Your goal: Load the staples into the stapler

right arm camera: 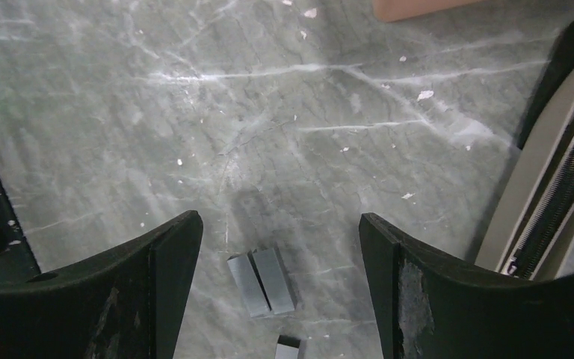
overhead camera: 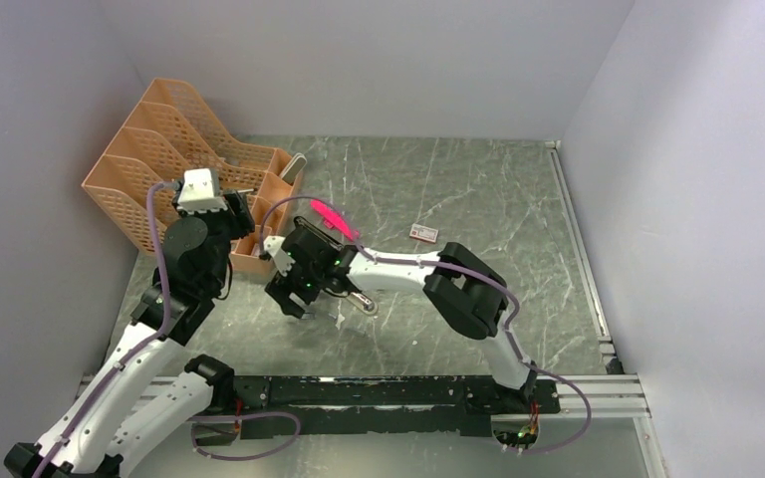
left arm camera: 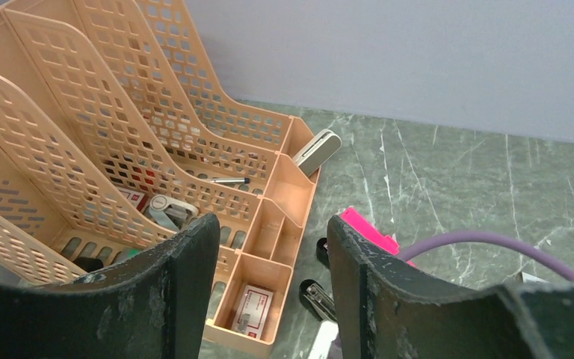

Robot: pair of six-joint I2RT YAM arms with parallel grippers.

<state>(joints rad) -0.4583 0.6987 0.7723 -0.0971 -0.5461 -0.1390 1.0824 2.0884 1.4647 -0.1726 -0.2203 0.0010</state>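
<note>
Right wrist — staples (right arm camera: pixel 261 282) below wide-open right tool (right arm camera: pixel 276 221), arm-hidden in top external

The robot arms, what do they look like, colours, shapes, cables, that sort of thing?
Both the left arm and right arm have white links with bulky black joints, and a purple cable runs along each. The left gripper and right gripper have curved black fingers with scuffed edges. A small green light glows on the right wrist.

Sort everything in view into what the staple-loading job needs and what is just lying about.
Job: staples; stapler; right gripper, open above the staples.
Lying about: orange desk organiser; pink plastic piece; pen in the organiser.
</note>
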